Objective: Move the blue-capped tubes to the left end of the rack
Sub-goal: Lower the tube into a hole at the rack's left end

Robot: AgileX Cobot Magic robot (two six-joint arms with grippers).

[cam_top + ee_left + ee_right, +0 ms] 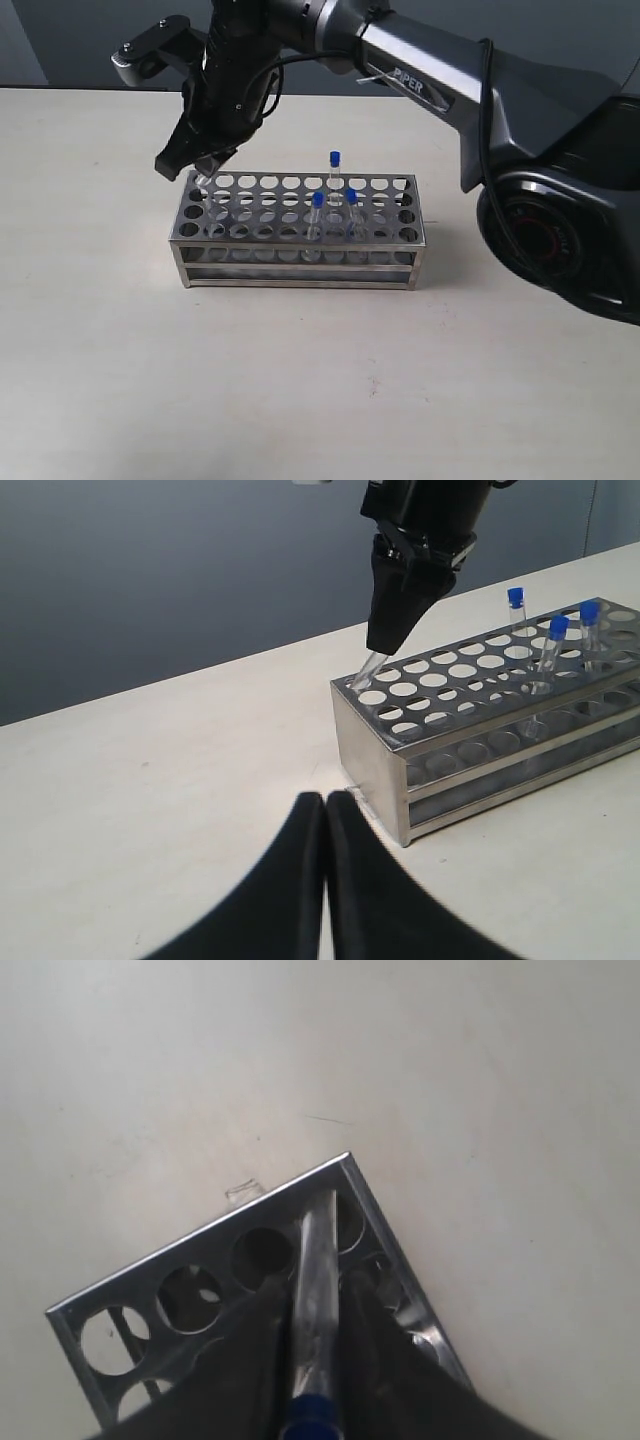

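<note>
A pale beige table [100,380] is backed by a grey wall. At the left-end corner hole of the perforated silver metal rack [300,272], a thin clear blue-capped tube [318,1290] is pinched aslant by the right gripper [195,165]; its tip could be jammed on the rim. The left gripper [325,805] is pressed together.

Pale table [100,380], grey-blue wall [60,40] (dim)

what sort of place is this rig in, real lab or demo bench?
Probably a robot test bench staged like a lab, not a working lab: a metal test-tube rack with blue-capped tubes on a plain pale tabletop, with a plain dark backdrop behind.
</note>
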